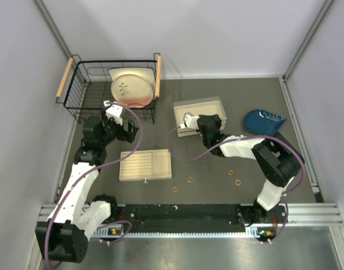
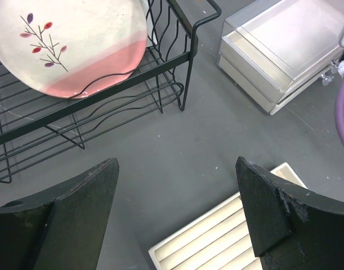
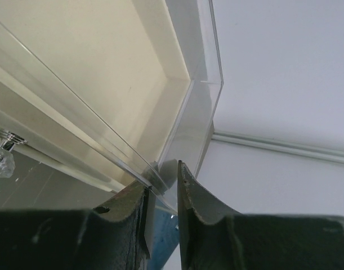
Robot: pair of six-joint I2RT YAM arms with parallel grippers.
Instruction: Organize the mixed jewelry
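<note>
Four gold rings (image 1: 190, 180) lie loose on the table (image 1: 217, 152), strung from 4 to 3 o'clock of the ridged tray (image 1: 144, 165). All are tiny, and no detail can be made out. Tray grooves: contents too small to tell from above.

Right gripper (image 3: 162, 191) is at the beige box (image 1: 200, 109), 4 o'clock corner. Claw narrow, pinched on the corner of the clear lid (image 3: 104, 84). From overhead the arm hides part of the box. The wrist view shows only part of the box interior, plain cream. A crystal knob (image 3: 0, 162) is cut off at the frame's 9 o'clock edge.

Left gripper (image 2: 177, 169) hangs over bare table, fingers wide, nothing between them. The tray is clipped at 6 o'clock in its view.

Wire basket (image 1: 76, 95) at 11 o'clock holds one plate (image 1: 132, 87), leaning. Blue dish (image 1: 264, 121) at 2 o'clock, with the right arm just beside its near edge.
</note>
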